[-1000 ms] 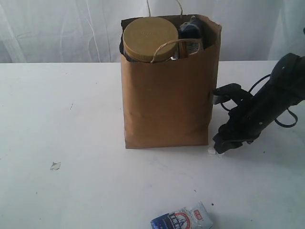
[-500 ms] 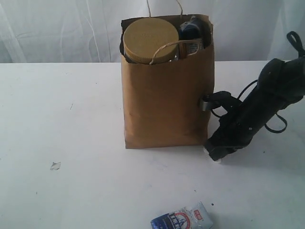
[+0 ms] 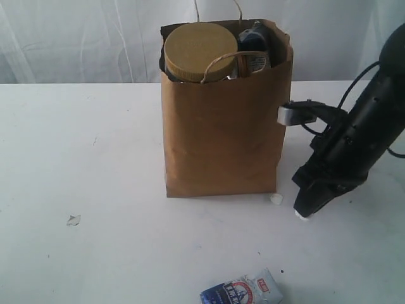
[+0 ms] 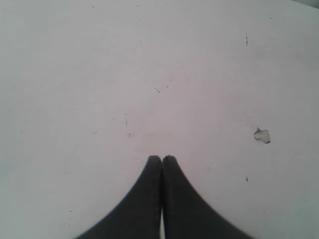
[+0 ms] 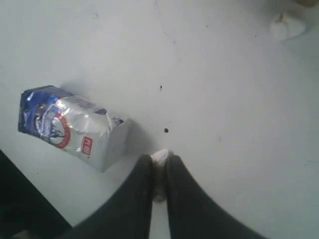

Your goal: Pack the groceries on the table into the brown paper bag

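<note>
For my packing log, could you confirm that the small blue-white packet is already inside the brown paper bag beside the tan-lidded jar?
Not quite: the small blue-white packet lies on the table in front of the brown paper bag, as the exterior view shows; the tan-lidded jar is inside.

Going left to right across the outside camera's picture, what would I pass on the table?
A torn white scrap → brown paper bag → right gripper, pinching a small white bit. The blue-white packet is left out: it overlaps the bag's span.
</note>
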